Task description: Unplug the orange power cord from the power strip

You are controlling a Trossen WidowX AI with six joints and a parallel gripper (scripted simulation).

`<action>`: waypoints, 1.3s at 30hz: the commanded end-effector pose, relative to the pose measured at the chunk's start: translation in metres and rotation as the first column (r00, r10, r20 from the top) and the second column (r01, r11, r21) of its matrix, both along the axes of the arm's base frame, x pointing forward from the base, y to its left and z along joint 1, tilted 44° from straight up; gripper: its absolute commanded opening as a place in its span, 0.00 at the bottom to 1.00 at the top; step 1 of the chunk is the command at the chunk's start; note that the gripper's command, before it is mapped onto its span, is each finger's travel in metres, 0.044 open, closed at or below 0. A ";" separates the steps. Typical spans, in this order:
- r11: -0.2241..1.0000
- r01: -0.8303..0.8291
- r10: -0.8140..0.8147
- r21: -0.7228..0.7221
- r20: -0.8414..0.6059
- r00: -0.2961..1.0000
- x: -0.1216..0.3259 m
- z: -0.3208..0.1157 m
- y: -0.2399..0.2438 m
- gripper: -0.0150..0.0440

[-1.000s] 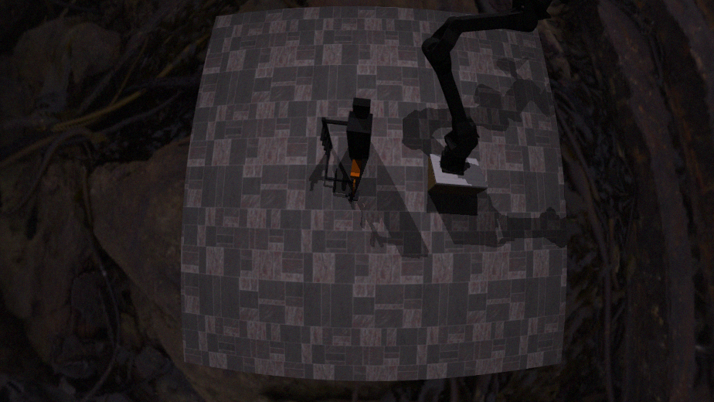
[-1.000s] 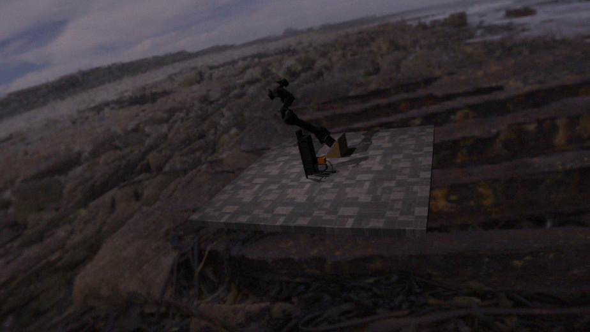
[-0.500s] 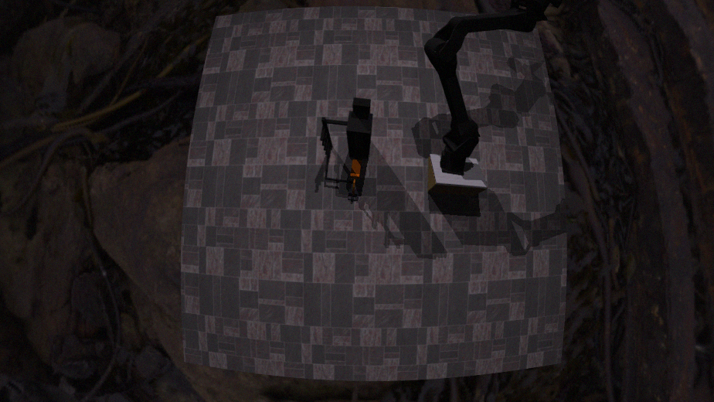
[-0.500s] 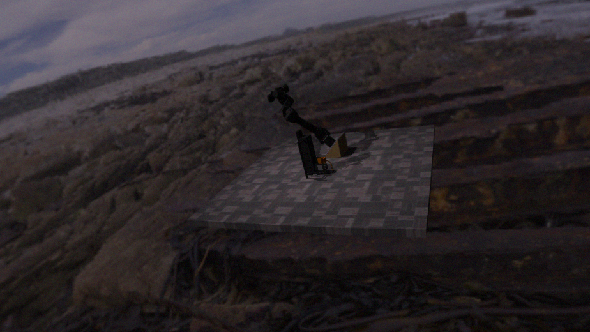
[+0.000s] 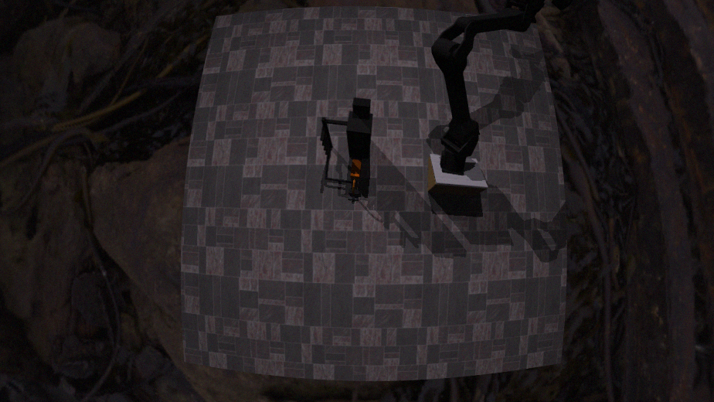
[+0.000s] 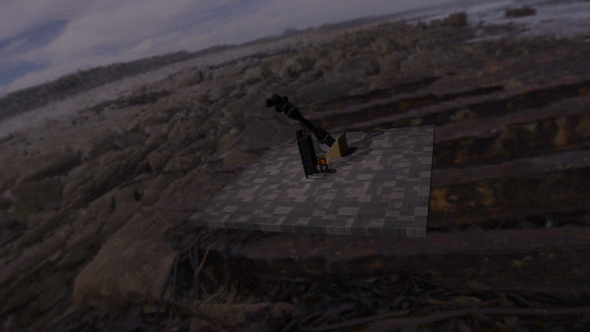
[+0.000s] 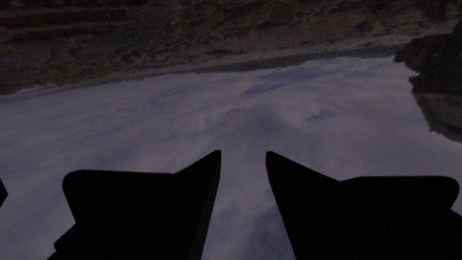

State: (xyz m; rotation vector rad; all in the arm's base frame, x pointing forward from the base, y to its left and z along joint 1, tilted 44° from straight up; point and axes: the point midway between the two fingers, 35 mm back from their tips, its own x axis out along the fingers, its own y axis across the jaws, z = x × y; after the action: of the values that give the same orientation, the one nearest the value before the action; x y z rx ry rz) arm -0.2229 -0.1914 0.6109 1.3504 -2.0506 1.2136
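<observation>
The black power strip [image 5: 358, 140] [image 6: 306, 154] stands upright on the tiled board. The orange plug [image 5: 355, 167] [image 6: 321, 160] is against the strip's face; how deep it sits is too small to tell. Its thin orange cord [image 6: 331, 165] hangs down beside dark cords. My gripper [image 7: 243, 156] is partly open in the wrist view, with only sky between its fingertips. It is high up and well away from the plug, cord and strip. In the top view the hand is at the top edge, partly cut off.
The arm is mounted on a wedge block [image 5: 467, 181] [image 6: 338, 147] with a white top and yellowish sides, to the right of the strip in the top view. A thin black cord [image 5: 327, 165] loops out left of the strip. The tiled board [image 5: 345, 300] [image 6: 355, 198] has rocky ground around it.
</observation>
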 end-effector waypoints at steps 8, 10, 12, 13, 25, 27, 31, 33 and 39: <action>0.964 -0.266 0.266 -0.025 0.198 0.944 0.019 -0.026 -0.063 0.53; 0.951 -0.309 0.308 -0.031 0.230 0.923 0.025 -0.030 -0.074 0.53; 0.934 -0.355 0.352 -0.038 0.265 0.898 0.032 -0.035 -0.086 0.53; 0.925 -0.377 0.373 -0.042 0.282 0.884 0.036 -0.038 -0.092 0.53; 0.780 -0.618 0.579 -0.098 0.488 0.653 0.097 -0.073 -0.158 0.53; 0.750 -0.652 0.602 -0.109 0.521 0.605 0.111 -0.080 -0.167 0.53; 0.687 -0.714 0.635 -0.131 0.585 0.504 0.140 -0.094 -0.185 0.53; 0.654 -0.743 0.646 -0.143 0.617 0.450 0.156 -0.101 -0.194 0.53; 0.555 -0.813 0.650 -0.176 0.702 0.291 0.207 -0.123 -0.213 0.53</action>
State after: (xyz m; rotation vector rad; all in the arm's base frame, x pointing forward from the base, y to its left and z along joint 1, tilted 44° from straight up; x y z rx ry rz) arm -0.0464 -0.3912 0.5048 2.3359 -2.0110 2.1962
